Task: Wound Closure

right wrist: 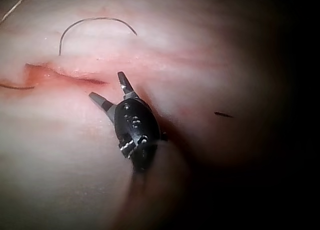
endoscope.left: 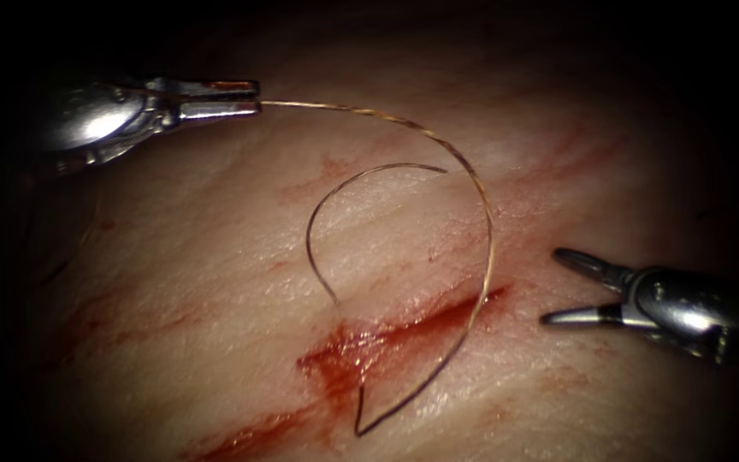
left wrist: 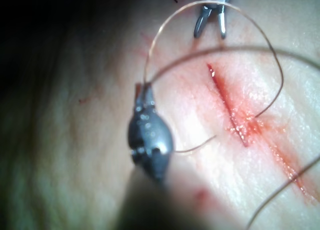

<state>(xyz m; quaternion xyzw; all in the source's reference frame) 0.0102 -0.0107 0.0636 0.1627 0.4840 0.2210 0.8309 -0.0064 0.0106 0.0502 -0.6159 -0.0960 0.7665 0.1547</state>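
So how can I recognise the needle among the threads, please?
Start at the red cut in the pale tissue. Just above it lies the thread's thin dark curved tail; no needle is in view. Unlike the golden part in the left claw, the tail is a short open arc.

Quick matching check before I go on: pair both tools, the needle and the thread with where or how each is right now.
Things:
1 left tool
2 right tool
3 needle
4 thread

States:
A jaws open, holding nothing, right of the cut
B not in view
C jaws shut on the thread
D crosses the cut, loops back to the red fluid

Pairs: 1-C, 2-A, 3-B, 4-D
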